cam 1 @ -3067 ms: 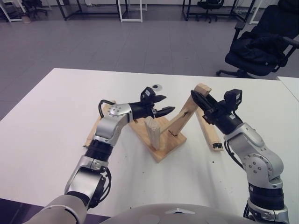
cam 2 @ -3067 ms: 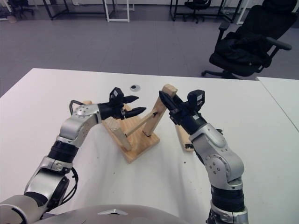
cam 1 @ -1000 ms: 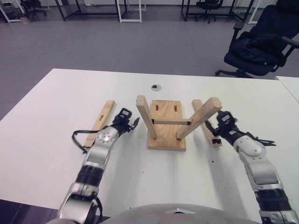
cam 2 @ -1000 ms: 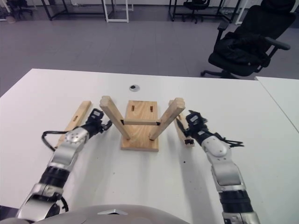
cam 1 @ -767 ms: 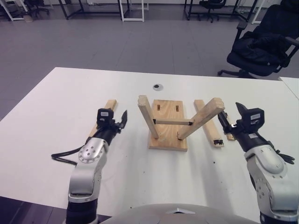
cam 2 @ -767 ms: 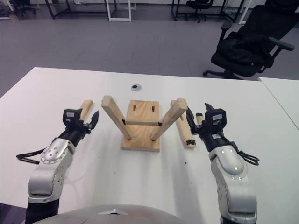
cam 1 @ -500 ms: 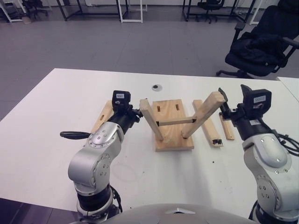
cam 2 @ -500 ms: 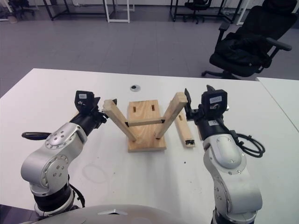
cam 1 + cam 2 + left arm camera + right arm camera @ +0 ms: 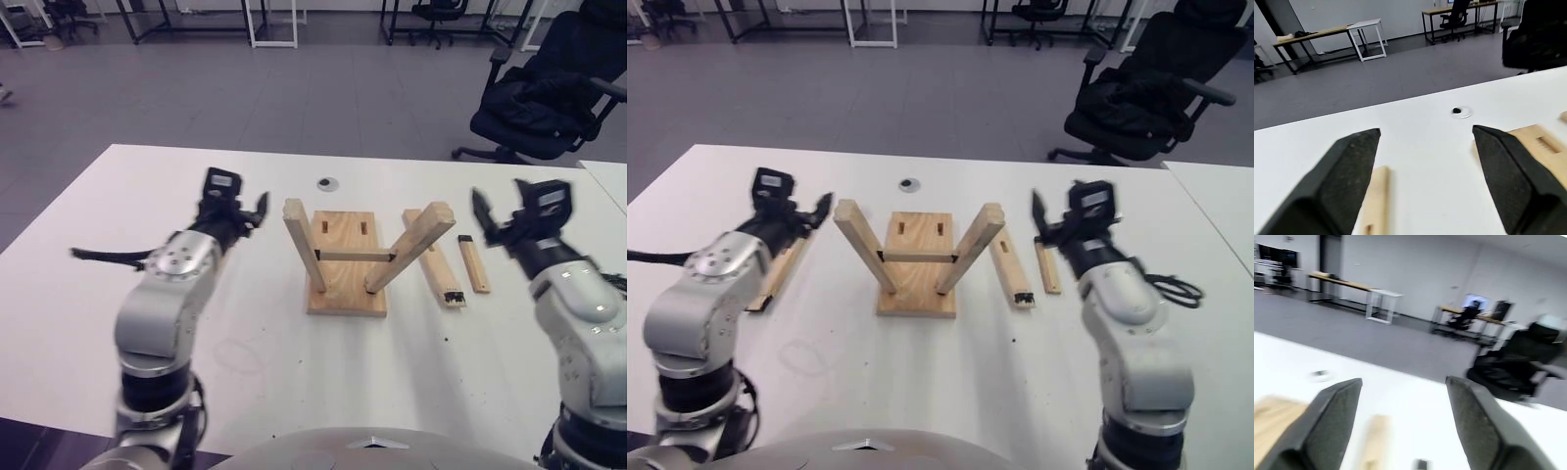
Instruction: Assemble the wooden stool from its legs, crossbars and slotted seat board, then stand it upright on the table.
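Seat board (image 9: 348,286) lies flat mid-way across the bench (image 9: 284,367), slots up, w/ 2 legs already stuck in its near side. Left leg (image 9: 302,245) and right leg (image 9: 411,247) lean outward in a V, joined by 1 crossbar (image 9: 358,256). The 2 far slots (image 9: 323,226) are free. A loose leg (image 9: 434,259) lies flat just right of the board, w/ a short loose crossbar (image 9: 474,263) beside it. Another loose leg (image 9: 776,266) lies on the left, by the left arm.

Left claw (image 9: 1425,132) hangs near the far end of that left piece, fingers spread wide, nothing held. Right claw (image 9: 1404,380) is up over the right-hand pieces, also wide and empty.

Step in hand, as I read it: pick up parts for the 2nd leg pair.
- Come down w/ fingers across the leg's narrow width.
- Grab near mid-length so it won't swing.
- Keep clear of the standing V, which looks loosely seated and prob. tips easily.
- Fit the crossbar between the 2 loose legs first, then push the ends into the free slots square-on, not angled.
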`<state>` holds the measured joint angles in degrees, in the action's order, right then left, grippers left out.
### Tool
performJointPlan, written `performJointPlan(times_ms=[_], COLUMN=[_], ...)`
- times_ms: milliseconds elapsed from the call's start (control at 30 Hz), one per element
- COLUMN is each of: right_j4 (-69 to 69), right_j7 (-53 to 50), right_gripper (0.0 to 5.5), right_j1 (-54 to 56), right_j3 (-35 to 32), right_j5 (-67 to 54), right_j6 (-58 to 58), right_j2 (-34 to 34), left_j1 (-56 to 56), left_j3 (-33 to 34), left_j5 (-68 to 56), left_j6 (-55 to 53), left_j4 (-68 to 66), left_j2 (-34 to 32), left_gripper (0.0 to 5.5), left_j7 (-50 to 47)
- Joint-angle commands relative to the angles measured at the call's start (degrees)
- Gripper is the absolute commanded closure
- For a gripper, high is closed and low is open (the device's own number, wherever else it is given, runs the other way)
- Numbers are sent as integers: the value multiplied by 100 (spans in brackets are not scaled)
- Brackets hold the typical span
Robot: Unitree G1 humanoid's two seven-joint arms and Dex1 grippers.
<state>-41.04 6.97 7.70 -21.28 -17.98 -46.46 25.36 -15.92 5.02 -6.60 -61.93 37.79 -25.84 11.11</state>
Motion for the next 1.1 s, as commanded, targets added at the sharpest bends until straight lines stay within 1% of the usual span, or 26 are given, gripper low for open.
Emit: performJointPlan(times_ms=[33, 100, 133, 167, 233, 267, 300, 333, 367, 400, 533, 633, 700, 733, 800, 833, 867, 933, 967, 1033, 1100], right_j4=[23, -226, -251, -237, -108, 165, 465, 726, 864, 861, 730, 766, 1187, 1433, 1880, 1865, 1688, 914, 550, 51, 15], right_j7=[406, 430, 389, 333, 564, 624, 669, 666, 671, 630, 333, 91, 59, 96, 536, 1047, 1561, 2395, 2607, 2826, 2829], right_gripper=[231, 231, 231, 231, 231, 231, 231, 231, 231, 231, 231, 231, 231, 231, 231, 231, 231, 231, 231, 231, 231], right_j1=[1052, 1223, 1148, 993, 287, -120, -440, -649, -751, -678, -35, 445, 688, 718, 449, 194, -19, -322, -345, -301, -194], right_j3=[-882, -863, -740, -589, -20, 338, 639, 920, 1073, 1059, 475, -148, -366, -302, 567, 1096, 1531, 1918, 2042, 2285, 2383], right_j5=[-1713, -2849, -3222, -3446, -3359, -3086, -2891, -2630, -2487, -2559, -3361, -3937, -3678, -3411, -2248, -1925, -1787, -2308, -2585, -2954, -2921], right_j6=[88, -30, -155, -337, -531, -578, -611, -550, -446, -350, -44, 395, 696, 747, 954, 1038, 1112, 1035, 971, 866, 880], right_j2=[-214, -434, -515, -538, -458, -401, -389, -335, -339, -391, -634, -645, -482, -345, 299, 571, 766, 848, 808, 755, 739], left_j1=[-876, -1728, -1786, -1702, -977, -467, -3, 340, 484, 363, -445, -1133, -1675, -1849, -1964, -1779, -1517, -801, -277, 944, 1704], left_j3=[782, 1173, 1195, 1174, 665, 205, -298, -647, -844, -742, -287, 87, 491, 696, 1235, 1522, 1763, 2123, 2131, 1909, 1734], left_j5=[-452, -1881, -2473, -2814, -2943, -2808, -2479, -2197, -1887, -1884, -2365, -2957, -3249, -3347, -3565, -3457, -3296, -2859, -2504, -1883, -1726], left_j6=[777, 530, 403, 285, 227, 293, 502, 755, 1087, 1231, 1453, 1554, 1728, 1808, 1929, 2042, 2155, 2419, 2633, 2956, 3110], left_j4=[-335, 76, 310, 447, 525, 372, 89, -282, -645, -807, -761, -559, -581, -632, -856, -1063, -1269, -1803, -2080, -2208, -2112], left_j2=[-496, 655, 1153, 1515, 1954, 1965, 1800, 1613, 1463, 1478, 1704, 1854, 1719, 1607, 1285, 926, 557, -153, -552, -1300, -1680], left_gripper=[201, 201, 201, 201, 201, 201, 201, 201, 201, 201, 201, 201, 201, 201, 201, 201, 201, 201, 201, 201, 201], left_j7=[618, 656, 583, 470, 272, 290, 314, 409, 432, 416, 296, 231, 230, 240, 312, 454, 618, 993, 1280, 2006, 2657])
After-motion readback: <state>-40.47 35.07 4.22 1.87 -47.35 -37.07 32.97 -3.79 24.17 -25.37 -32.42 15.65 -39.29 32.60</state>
